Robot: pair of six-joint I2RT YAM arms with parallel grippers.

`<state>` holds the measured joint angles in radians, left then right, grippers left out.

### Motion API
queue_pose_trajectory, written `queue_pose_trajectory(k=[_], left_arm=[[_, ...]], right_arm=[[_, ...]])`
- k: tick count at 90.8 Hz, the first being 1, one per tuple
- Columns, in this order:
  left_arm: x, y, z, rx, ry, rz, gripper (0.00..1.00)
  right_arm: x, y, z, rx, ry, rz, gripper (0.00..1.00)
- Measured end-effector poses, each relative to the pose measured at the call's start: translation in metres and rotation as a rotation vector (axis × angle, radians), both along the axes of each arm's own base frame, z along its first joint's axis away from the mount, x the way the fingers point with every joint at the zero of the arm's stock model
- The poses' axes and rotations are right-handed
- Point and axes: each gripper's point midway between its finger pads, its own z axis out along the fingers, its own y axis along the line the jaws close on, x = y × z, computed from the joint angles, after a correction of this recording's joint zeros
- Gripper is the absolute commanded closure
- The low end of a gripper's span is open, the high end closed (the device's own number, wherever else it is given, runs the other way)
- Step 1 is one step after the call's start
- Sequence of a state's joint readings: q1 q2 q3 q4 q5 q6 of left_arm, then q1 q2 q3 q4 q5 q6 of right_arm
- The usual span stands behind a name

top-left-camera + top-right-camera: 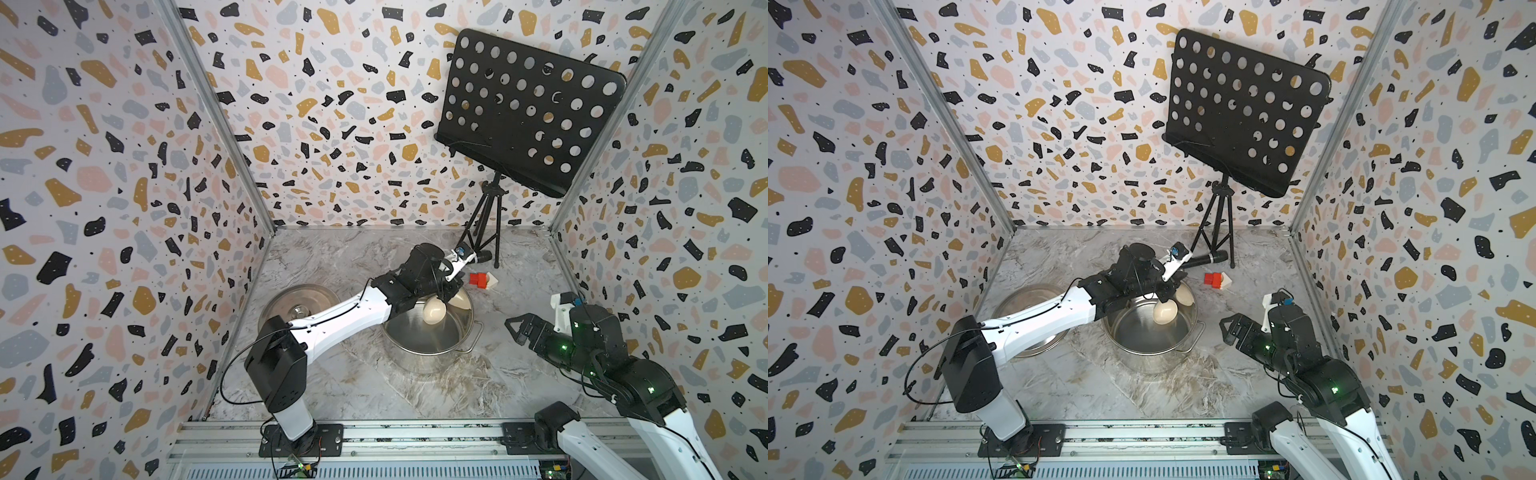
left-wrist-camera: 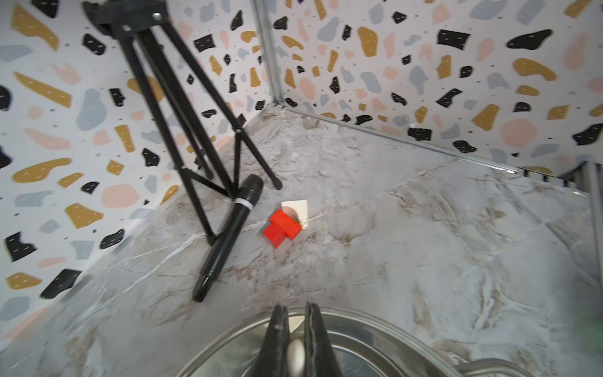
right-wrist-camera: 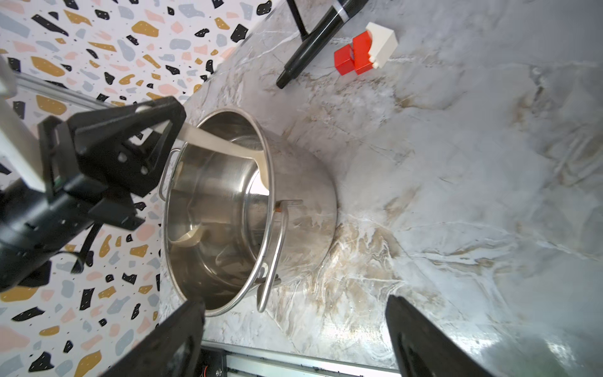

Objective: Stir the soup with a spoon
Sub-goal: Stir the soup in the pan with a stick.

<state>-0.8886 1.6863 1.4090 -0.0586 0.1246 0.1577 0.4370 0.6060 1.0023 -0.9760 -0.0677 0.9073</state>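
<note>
Two claws, two states — the left claw (image 2: 295,311) grips the spoon (image 1: 434,312) tight by its handle, cream bowl hanging inside the steel pot (image 1: 419,351) at mid bench (image 1: 374,386). Right of the pot, the right claw (image 1: 513,329) hovers — jaws spread wide, holding nothing.

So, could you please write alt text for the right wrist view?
The left gripper holds a cream-white spoon by its handle, reaching down into an open steel pot on the marble table. Past it lie a black microphone and red-and-white blocks; the open right gripper frames the view.
</note>
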Motion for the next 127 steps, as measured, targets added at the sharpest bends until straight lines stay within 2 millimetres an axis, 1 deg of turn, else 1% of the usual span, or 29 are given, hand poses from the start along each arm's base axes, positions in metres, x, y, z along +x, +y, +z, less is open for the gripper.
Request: queue_pose_trajectory(k=[13, 19, 24, 36, 48, 60, 66, 69, 75, 89, 99, 106, 113, 119, 127], left_arm=[[-0.033, -0.020, 0.001, 0.000, -0.008, -0.114, 1.00], [-0.048, -0.021, 0.000, 0.002, -0.007, -0.154, 1.00], [-0.059, -0.017, 0.000, 0.006, -0.007, -0.180, 1.00], [-0.089, 0.000, 0.005, 0.004, -0.005, -0.240, 1.00], [-0.115, 0.023, 0.007, -0.004, 0.005, -0.277, 1.00], [-0.132, 0.050, 0.003, 0.010, 0.015, -0.276, 1.00], [-0.134, 0.062, 0.003, 0.012, 0.022, -0.262, 1.00], [-0.132, 0.070, 0.004, 0.009, 0.027, -0.246, 1.00], [-0.122, 0.085, 0.009, -0.007, 0.037, -0.194, 1.00], [-0.077, 0.121, 0.022, -0.056, 0.042, -0.023, 1.00], [-0.046, 0.135, 0.016, -0.065, 0.062, 0.073, 1.00], [-0.026, 0.135, 0.007, -0.054, 0.084, 0.114, 1.00], [-0.008, 0.130, -0.002, -0.036, 0.106, 0.139, 1.00], [0.007, 0.123, -0.004, -0.029, 0.113, 0.153, 1.00], [0.025, 0.112, 0.001, -0.033, 0.104, 0.159, 1.00]], right_arm=[[0.003, -0.006, 0.002, -0.024, -0.012, -0.032, 0.09], [0.004, -0.009, 0.003, -0.031, -0.017, -0.042, 0.09], [0.005, -0.010, 0.003, -0.035, -0.020, -0.048, 0.09], [0.006, -0.010, 0.002, -0.038, -0.016, -0.050, 0.09], [0.007, -0.009, 0.000, -0.044, -0.007, -0.049, 0.10], [0.008, -0.009, -0.001, -0.052, -0.004, -0.044, 0.10], [0.008, -0.009, -0.001, -0.054, -0.004, -0.043, 0.10], [0.008, -0.009, -0.001, -0.054, -0.004, -0.042, 0.10], [0.008, -0.009, -0.001, -0.054, -0.004, -0.043, 0.10], [0.008, -0.008, -0.001, -0.054, -0.004, -0.042, 0.11], [0.008, -0.008, -0.001, -0.056, -0.002, -0.039, 0.11], [0.009, -0.007, -0.003, -0.058, 0.005, -0.034, 0.11], [0.010, -0.006, -0.004, -0.065, 0.012, -0.028, 0.11], [0.011, -0.005, -0.006, -0.072, 0.016, -0.021, 0.11], [0.012, -0.004, -0.006, -0.077, 0.018, -0.015, 0.11]])
